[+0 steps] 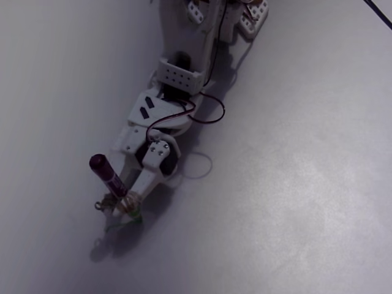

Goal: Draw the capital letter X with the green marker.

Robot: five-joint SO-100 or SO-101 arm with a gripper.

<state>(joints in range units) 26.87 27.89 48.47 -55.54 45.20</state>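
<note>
In the fixed view my white arm reaches from the top centre down to the lower left. My gripper (124, 205) is shut on the green marker (113, 180). The marker stands tilted, with its dark maroon rear end up and to the left. Its green tip (136, 217) points down to the grey table just right of the fingertips. Thin bands or wire wrap around the fingers and the pen. I cannot make out the capital letter X; the surface under the gripper lies in shadow.
A faint grey looped shadow (197, 165) lies on the table right of the gripper. A dark wire (211, 110) loops off the arm's wrist. A black cable (378, 13) crosses the top right corner. The grey table (294, 202) stretches out to the right.
</note>
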